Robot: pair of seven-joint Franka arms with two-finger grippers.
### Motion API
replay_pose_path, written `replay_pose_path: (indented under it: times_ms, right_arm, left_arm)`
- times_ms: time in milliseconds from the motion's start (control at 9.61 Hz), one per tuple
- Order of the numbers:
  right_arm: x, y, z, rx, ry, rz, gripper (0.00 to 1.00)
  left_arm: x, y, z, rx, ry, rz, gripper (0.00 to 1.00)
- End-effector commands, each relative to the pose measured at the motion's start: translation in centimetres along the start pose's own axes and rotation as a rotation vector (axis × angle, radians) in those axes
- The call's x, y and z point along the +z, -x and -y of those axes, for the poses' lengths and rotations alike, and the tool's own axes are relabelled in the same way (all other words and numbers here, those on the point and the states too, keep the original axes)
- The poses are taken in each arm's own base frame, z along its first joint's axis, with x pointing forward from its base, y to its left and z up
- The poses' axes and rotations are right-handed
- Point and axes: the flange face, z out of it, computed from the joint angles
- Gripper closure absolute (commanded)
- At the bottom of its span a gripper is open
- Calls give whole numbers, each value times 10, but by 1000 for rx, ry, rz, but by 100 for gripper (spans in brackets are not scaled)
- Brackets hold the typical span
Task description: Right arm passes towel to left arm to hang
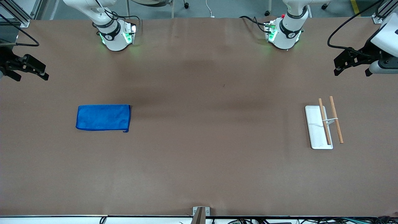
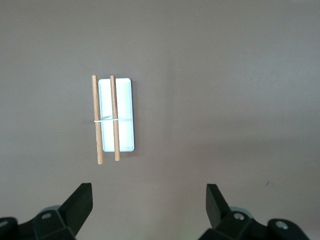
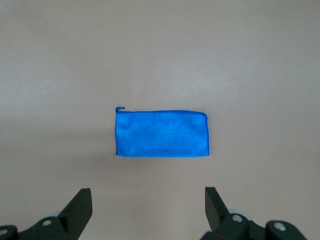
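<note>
The towel [image 1: 103,117], a bright blue folded rectangle with a small loop tag [image 1: 126,131] at one corner, lies flat on the table toward the right arm's end. In the right wrist view the towel [image 3: 161,134] lies some way off from my right gripper [image 3: 148,195], which is open with nothing between its fingers. That right gripper [image 1: 30,76] hangs over the table's edge at its own end. My left gripper [image 1: 352,73] hangs over the left arm's end, also open and empty [image 2: 149,192].
A rack with a white base [image 1: 314,124] and two wooden rods [image 1: 336,119] stands toward the left arm's end. In the left wrist view the rack base [image 2: 126,100] and rods [image 2: 97,120] lie apart from the fingers. Brown table covering [image 1: 202,140] lies between towel and rack.
</note>
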Motion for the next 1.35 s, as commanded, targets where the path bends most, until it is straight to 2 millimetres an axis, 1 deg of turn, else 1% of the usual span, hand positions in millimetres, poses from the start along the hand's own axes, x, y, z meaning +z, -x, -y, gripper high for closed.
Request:
replay_pose_path:
  times_ms: [0,104,312,520,624,728,832,936,1040,1249]
  right_arm:
    - [6,-4,-2,9,1,8,1]
    - [10,-6,-2,9,2,12,1]
    - [9,-7,-1,9,0,9,1]
    - [13,-12,-2,11,0,-3,1]
    - [15,-14,-3,13,0,-5,1]
    - [22,-17,-12,28,1,1,1]
    - [30,-17,-25,50,0,8,2]
    - [42,-18,-28,39,1,13,2]
    - [59,-17,-39,52,0,32,2]
    - [104,-10,-70,97,-2,58,2]
  left_arm:
    - [11,-4,-1,9,4,36,0]
    - [10,-4,0,9,3,33,0]
    - [10,-4,1,9,0,32,0]
    - [9,-4,4,5,4,31,0]
    - [10,-4,6,3,5,33,0]
    - [10,-4,6,3,6,33,0]
    - [11,-4,6,3,5,35,0]
    - [12,-5,5,5,6,38,0]
    - [14,-5,4,6,5,41,0]
    - [14,-5,2,10,13,43,0]
